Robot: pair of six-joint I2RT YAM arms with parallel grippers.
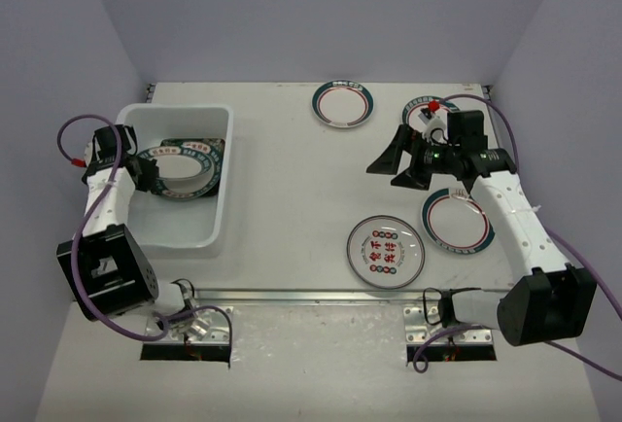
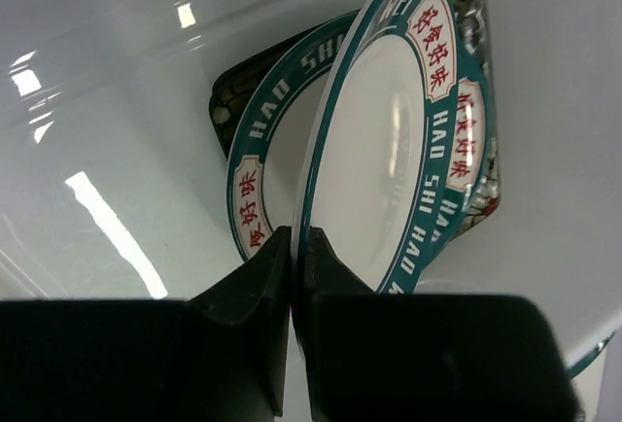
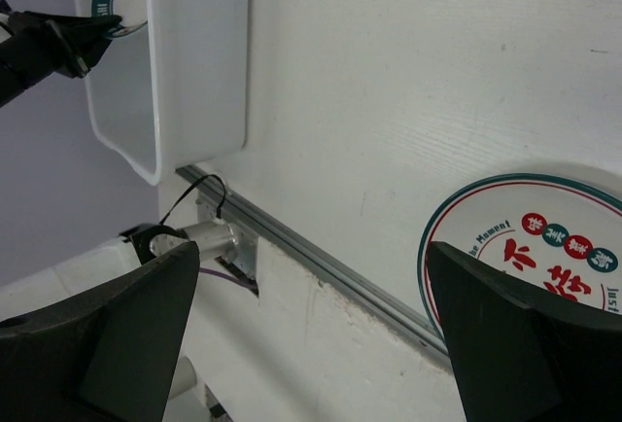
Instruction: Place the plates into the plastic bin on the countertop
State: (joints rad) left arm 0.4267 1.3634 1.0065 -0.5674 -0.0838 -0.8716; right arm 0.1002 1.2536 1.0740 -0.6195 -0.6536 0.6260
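The white plastic bin (image 1: 225, 171) stands at the left of the countertop (image 1: 292, 169). My left gripper (image 1: 146, 171) is inside it, shut on the rim of a teal-rimmed plate (image 2: 389, 150), which is tilted on edge. My left gripper (image 2: 294, 247) holds it over a second teal-rimmed plate (image 2: 255, 179) and a black square plate (image 2: 233, 91). My right gripper (image 1: 397, 164) is open and empty above the countertop. Loose plates lie at the back (image 1: 342, 103), under the right arm (image 1: 420, 109), at the right (image 1: 457, 220), and one with red characters (image 1: 385, 251) at the front.
A metal rail (image 1: 311, 296) runs along the near edge, also in the right wrist view (image 3: 321, 262). That view shows the bin (image 3: 199, 52), the red-character plate (image 3: 544, 237) and my right gripper (image 3: 311, 334) wide open. Grey walls enclose the workspace.
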